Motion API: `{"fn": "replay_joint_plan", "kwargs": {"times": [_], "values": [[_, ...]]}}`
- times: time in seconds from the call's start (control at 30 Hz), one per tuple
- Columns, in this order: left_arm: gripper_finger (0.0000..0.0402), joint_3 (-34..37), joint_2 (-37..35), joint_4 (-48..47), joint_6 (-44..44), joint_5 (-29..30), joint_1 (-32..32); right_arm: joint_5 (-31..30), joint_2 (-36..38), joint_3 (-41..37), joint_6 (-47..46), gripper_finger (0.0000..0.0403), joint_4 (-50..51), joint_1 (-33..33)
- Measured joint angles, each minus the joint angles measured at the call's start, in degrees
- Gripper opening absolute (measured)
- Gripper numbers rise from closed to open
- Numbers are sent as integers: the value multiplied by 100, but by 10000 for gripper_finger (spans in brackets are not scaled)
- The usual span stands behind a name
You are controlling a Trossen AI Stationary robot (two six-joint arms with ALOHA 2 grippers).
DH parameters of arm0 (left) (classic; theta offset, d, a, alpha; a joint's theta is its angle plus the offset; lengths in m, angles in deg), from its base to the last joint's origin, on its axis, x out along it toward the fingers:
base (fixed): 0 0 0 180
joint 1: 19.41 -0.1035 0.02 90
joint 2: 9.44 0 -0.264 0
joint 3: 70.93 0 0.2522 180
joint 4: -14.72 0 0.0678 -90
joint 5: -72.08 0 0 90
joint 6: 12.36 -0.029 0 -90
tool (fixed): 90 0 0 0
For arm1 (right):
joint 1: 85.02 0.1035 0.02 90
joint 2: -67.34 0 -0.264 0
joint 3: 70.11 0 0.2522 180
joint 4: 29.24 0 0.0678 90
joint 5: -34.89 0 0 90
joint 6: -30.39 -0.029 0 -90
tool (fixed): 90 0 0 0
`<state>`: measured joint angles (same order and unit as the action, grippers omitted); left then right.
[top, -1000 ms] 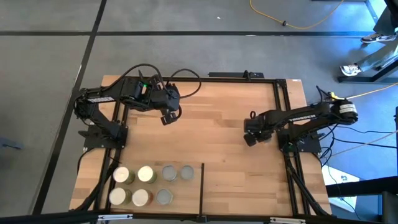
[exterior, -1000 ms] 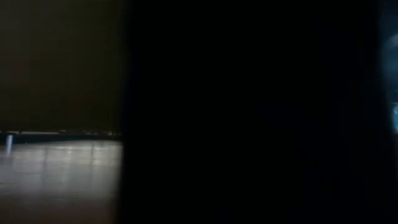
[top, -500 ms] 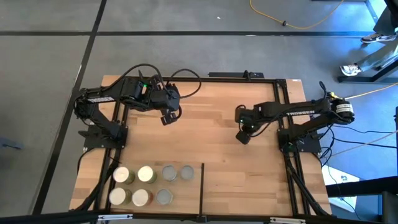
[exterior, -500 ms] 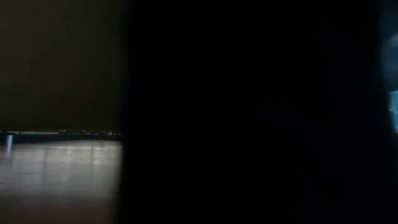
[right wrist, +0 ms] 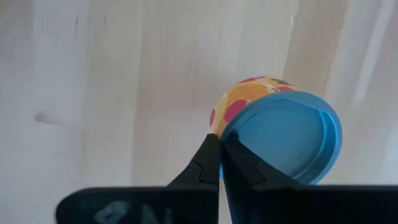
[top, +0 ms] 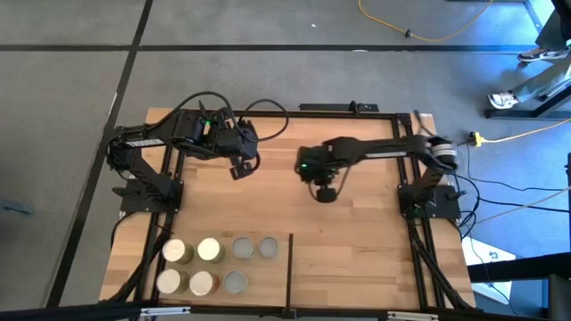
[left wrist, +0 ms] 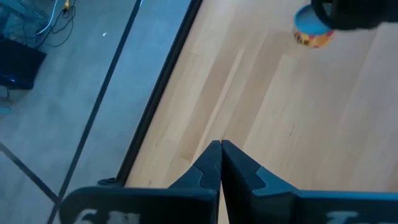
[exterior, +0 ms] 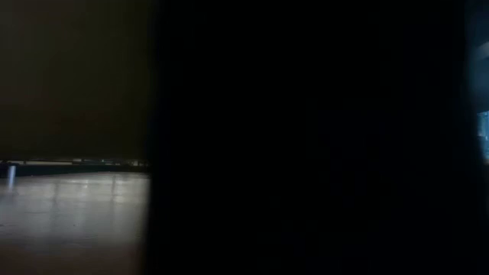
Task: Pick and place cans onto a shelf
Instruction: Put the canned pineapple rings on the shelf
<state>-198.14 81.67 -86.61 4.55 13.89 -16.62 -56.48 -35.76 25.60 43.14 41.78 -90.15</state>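
Pale wood planks make up the desk, and over its middle we see the right end effector reached out from the right arm. Its wrist view shows its two fingers pressed together tip to tip, gripping the rim of a can. From those tips hangs the can, with a blue top and orange sides with pink dots. The same can shows in the left wrist view, partly covered by the right arm's dark end.

The left end effector hangs over the back left of the desk, well apart from that can. Its fingers are likewise closed against each other but empty.

The other cans, seven by our count, sit in two rows on the shelf at the front left corner, left of the thin black divider. One can has reddish sides.

The low view is almost wholly dark.
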Motion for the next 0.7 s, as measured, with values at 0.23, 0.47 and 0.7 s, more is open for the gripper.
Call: {"fn": "replay_joint_plan", "kwargs": {"times": [0.23,0.47,0.7], "values": [[0,0,0,-215,0,-2,0,-6,-902,1328,1889,6,135,146],[0,0,0,-247,0,-2,0,455,-1384,1900,3690,6,60,468],[0,0,0,-247,-232,-311,0,318,-1972,1910,4281,6,-213,745]]}}
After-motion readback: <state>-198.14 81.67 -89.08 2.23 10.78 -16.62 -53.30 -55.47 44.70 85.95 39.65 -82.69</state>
